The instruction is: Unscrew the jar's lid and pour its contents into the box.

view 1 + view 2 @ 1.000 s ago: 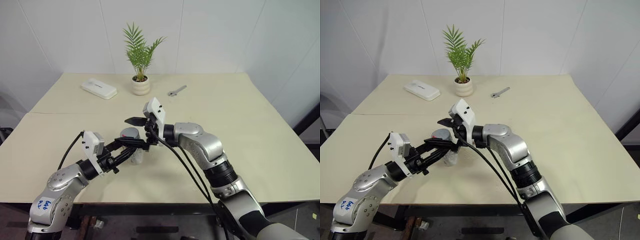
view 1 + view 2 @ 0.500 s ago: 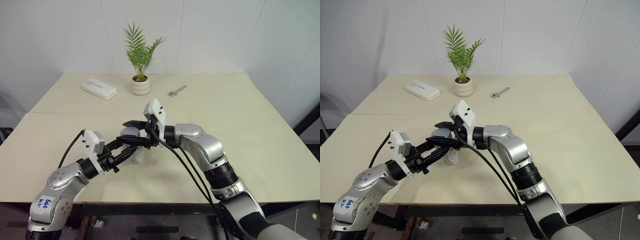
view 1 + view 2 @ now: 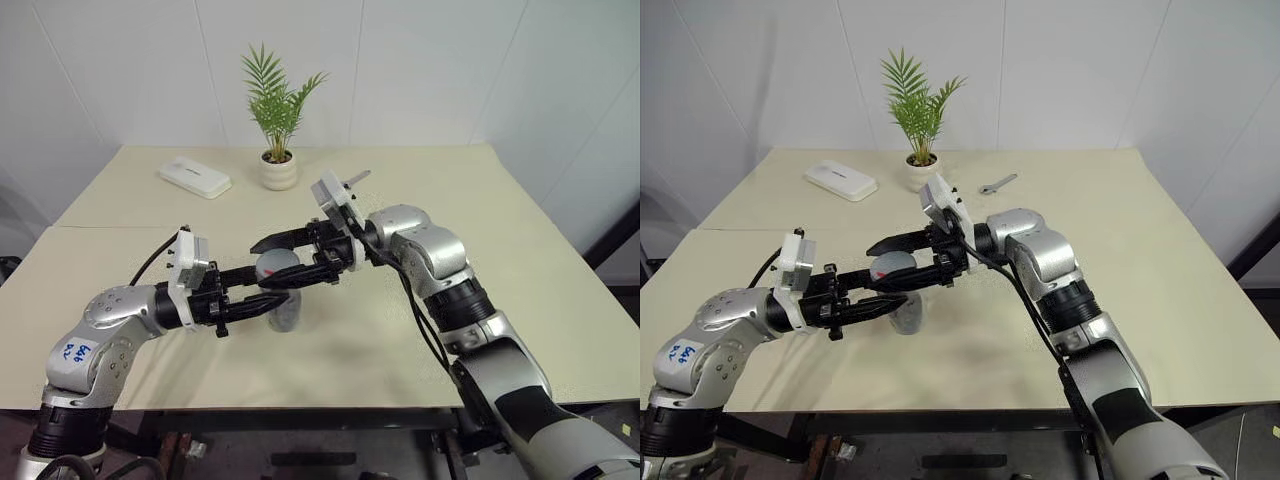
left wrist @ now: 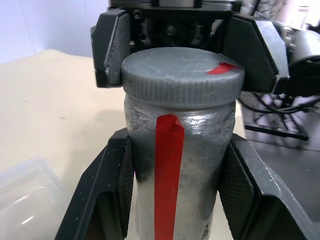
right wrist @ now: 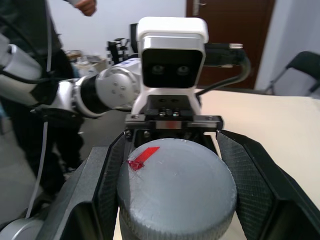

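The jar (image 4: 176, 190), clear with a red strip down its side, stands upright over the table's middle. My left gripper (image 3: 275, 288) is shut on its body, one finger on each side. The grey lid (image 3: 277, 267), with a small red mark, sits on top of the jar. My right gripper (image 3: 266, 266) reaches in from the right and is shut on the lid (image 5: 176, 192), its fingers (image 5: 107, 180) pressed to the rim. A corner of the clear box (image 4: 22, 192) lies on the table beside the jar.
A white rectangular case (image 3: 195, 177), a potted plant (image 3: 279, 170) and a wrench (image 3: 358, 177) lie along the table's far side. A person (image 5: 30, 60) stands beyond the table in the right wrist view.
My right gripper went from open above the lid to shut on its rim. Both hands rose a little and turned, the right wrist swinging round to reach in from the right.
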Motion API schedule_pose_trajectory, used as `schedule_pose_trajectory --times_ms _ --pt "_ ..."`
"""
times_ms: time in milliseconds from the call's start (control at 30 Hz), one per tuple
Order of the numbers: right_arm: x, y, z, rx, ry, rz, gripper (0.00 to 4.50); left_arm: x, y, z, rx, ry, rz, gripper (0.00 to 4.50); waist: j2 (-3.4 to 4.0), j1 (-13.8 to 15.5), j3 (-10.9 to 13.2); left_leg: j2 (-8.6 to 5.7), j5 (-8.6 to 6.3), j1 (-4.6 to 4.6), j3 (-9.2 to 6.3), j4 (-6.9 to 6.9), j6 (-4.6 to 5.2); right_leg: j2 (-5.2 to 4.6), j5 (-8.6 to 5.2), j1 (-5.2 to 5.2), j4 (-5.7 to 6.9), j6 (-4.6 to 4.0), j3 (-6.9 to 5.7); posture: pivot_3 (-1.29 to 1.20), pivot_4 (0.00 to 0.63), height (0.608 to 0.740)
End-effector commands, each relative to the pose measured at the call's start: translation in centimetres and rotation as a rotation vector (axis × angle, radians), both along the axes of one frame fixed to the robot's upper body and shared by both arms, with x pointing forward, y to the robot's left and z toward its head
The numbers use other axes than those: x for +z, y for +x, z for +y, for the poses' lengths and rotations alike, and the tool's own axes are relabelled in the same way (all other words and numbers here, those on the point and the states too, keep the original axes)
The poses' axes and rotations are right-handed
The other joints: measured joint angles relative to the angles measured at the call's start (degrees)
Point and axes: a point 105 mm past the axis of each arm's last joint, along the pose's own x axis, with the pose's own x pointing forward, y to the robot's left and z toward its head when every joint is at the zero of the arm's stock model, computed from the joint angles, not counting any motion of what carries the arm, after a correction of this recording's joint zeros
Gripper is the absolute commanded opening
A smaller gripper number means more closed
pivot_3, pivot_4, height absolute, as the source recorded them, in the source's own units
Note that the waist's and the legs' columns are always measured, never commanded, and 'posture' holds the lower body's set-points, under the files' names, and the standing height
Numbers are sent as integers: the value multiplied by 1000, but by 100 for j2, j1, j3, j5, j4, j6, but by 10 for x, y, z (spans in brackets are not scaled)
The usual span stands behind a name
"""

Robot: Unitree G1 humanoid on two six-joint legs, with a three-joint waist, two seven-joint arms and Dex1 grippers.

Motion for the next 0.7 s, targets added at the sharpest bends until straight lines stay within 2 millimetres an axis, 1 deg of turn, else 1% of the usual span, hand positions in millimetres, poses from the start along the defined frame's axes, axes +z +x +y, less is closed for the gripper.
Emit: schedule_pose_trajectory --times_ms 33,67,133,200,333,433,567,700 --pt "12 -7 4 47 13 -24 2911 10 -6 -8 -53 -28 -47 1954 -1 7 0 0 -1 -3 1 0 -1 0 0 -3 2 0 1 0 150 740" --pt "11 -7 3 41 11 -20 3280 10 -6 -6 -42 -28 -49 1954 -1 11 0 0 -1 -5 2 0 -2 0 0 -6 2 0 2 0 150 740" --pt "11 -5 2 10 32 -21 3850 8 -5 -3 -17 -23 -46 1954 -1 12 0 0 -2 -5 5 0 -2 0 -1 -7 3 1 4 0 150 740" --pt "18 -6 1 -9 93 0 4492 5 -3 3 17 -7 -35 1954 -1 14 0 0 -2 -5 6 0 -2 0 -1 -9 4 1 6 0 150 740" --pt "21 -16 4 -20 142 -27 4492 5 1 14 67 2 -34 1954 -1 17 0 2 -2 -4 7 0 -3 1 -2 -11 8 -1 7 0 150 740" --pt "21 -19 9 -48 163 -18 4492 5 3 15 77 6 -40 1954 -1 21 0 2 -2 -4 7 1 -3 1 -2 -11 10 -1 7 0 150 740" --pt "15 -14 17 -106 161 -17 4492 4 4 11 70 6 -42 1954 -1 22 0 2 -1 -3 7 4 -4 1 -2 -11 16 -1 8 0 150 740" --pt "9 -3 25 -182 155 -15 4492 5 2 4 47 4 -44 1954 -1 18 0 2 -1 -2 7 4 -4 1 -2 -11 18 -2 8 0 150 740"
